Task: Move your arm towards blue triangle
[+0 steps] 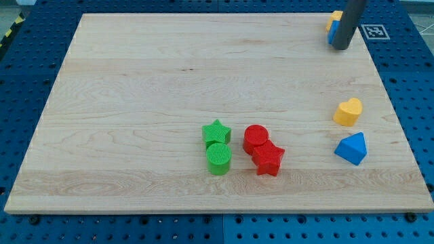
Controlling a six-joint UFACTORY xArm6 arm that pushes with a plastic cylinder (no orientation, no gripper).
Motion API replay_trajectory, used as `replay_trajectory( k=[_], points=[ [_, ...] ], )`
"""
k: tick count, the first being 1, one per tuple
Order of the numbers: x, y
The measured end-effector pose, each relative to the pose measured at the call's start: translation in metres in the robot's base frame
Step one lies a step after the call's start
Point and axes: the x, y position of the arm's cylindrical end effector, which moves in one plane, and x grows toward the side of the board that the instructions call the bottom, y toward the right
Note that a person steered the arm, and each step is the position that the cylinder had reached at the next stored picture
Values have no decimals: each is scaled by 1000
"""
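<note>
The blue triangle (352, 148) lies near the board's right edge, low in the view. My tip (341, 47) is at the view's top right, far above the triangle. The dark rod partly hides a yellow block (335, 18) and a blue block (331, 35) just to its left. A yellow heart (348, 112) lies between my tip and the blue triangle, just above the triangle.
A green star (216, 131) sits above a green cylinder (218, 158) at the lower middle. A red cylinder (255, 138) and a red star (269, 158) lie just right of them. The wooden board (135, 102) rests on a blue pegboard table.
</note>
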Motion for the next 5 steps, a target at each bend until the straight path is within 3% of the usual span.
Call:
replay_trajectory(
  k=[3, 5],
  points=[
    [75, -11],
    [111, -48]
  ],
)
